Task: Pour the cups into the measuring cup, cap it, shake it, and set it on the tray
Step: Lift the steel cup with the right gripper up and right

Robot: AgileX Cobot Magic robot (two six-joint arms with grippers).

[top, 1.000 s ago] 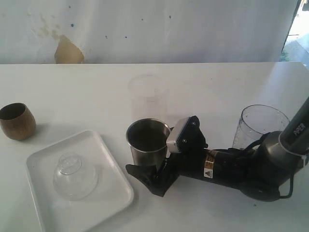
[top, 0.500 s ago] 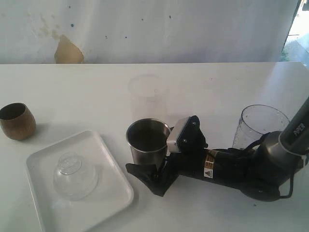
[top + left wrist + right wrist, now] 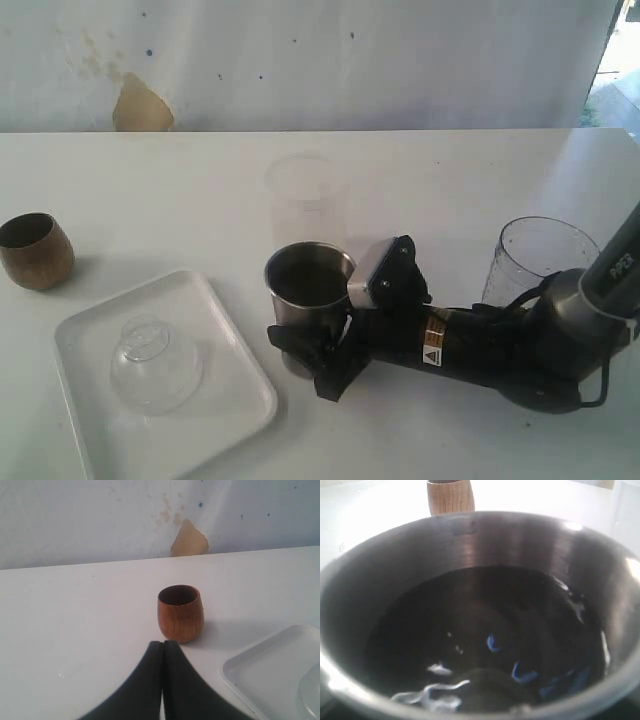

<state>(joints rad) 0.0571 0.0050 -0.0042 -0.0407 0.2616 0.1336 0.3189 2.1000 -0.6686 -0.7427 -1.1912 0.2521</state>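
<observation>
The brushed-steel tumbler (image 3: 308, 290) stands mid-table with dark liquid in it and fills the right wrist view (image 3: 470, 545). My right gripper (image 3: 302, 338) lies low around its lower half; the near finger (image 3: 300, 352) presses its wall, the far finger is hidden behind it. The brown wooden cup (image 3: 35, 250) stands at the far left. It sits just ahead of my left gripper (image 3: 163, 644), whose fingers are pressed together with nothing between them. The clear measuring cup (image 3: 535, 260) stands behind my right arm. The white tray (image 3: 235, 395) lies front left.
A small clear dome lid (image 3: 155, 362) rests on the tray. A frosted straight cup (image 3: 305, 200) stands just behind the steel tumbler. The tray's corner (image 3: 270, 670) shows beside the wooden cup (image 3: 180, 612) in the left wrist view. A stained wall runs along the back.
My right gripper's fingers have closed in from wide open onto the steel tumbler, which has shifted slightly to the right. The left gripper has not moved.
</observation>
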